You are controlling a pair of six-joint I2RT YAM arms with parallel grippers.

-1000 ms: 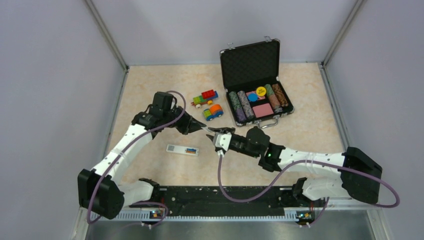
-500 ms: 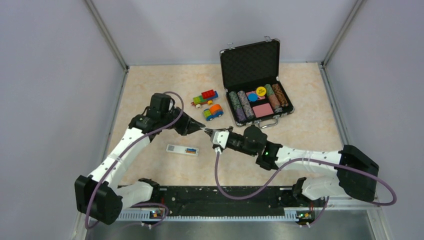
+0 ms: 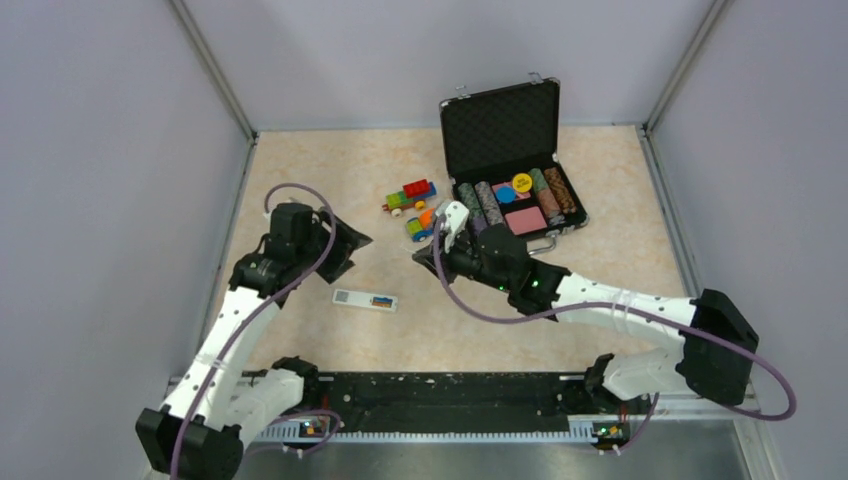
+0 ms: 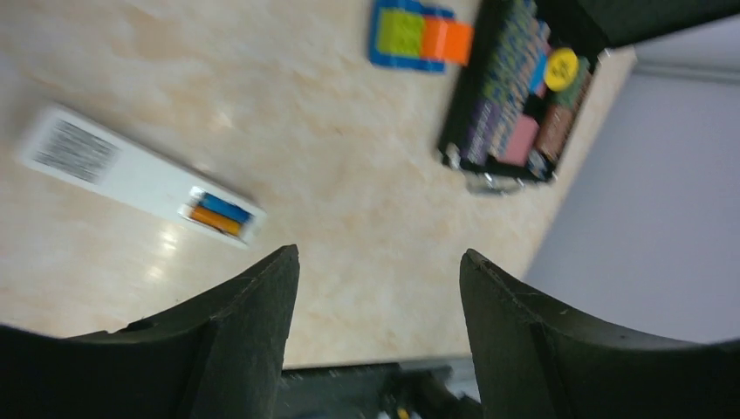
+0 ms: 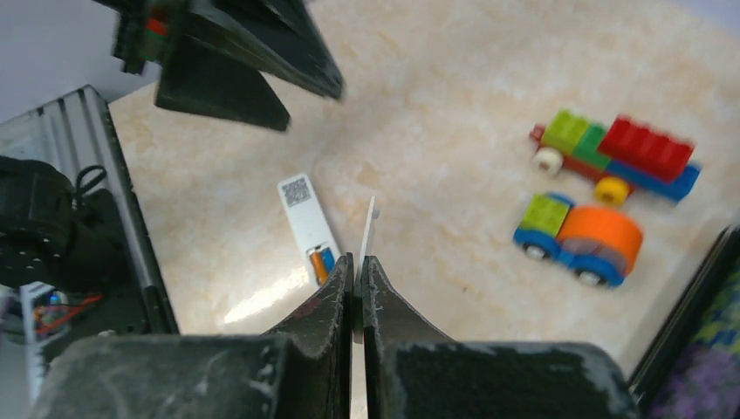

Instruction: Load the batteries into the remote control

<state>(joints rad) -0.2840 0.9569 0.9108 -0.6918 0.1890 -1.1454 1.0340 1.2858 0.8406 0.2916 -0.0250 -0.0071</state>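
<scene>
**Batteries in their bay, the cover not yet on**

From the top camera, the remote control (image 3: 358, 299) lies flat on the table (image 3: 320, 170), between the two arms and a little nearer to the left one. Its long axis runs almost left to right. The batteries (image 3: 381, 301) make a small coloured spot at its right end. The left claw (image 3: 350, 250) hangs above the table behind the remote, with jaws apart and nothing in them. The right claw (image 3: 422, 258) is raised near the toy vehicles (image 3: 418, 208); from here I cannot tell what it carries.

The left wrist camera looks down through the open left claw (image 4: 377, 262). The remote control (image 4: 131, 170) shows its back, with a printed label at one end and the open bay at the other. In the bay the batteries (image 4: 216, 214), one blue and one orange, lie side by side along the long axis.

In the right wrist camera, the right claw (image 5: 358, 260) is closed on a thin white cover (image 5: 367, 229), seen on its edge. The remote control (image 5: 307, 223) is well below it, bay end pointing toward this claw.

I judge the loading itself as done; what remains seems to be fitting the cover over the bay.
</scene>
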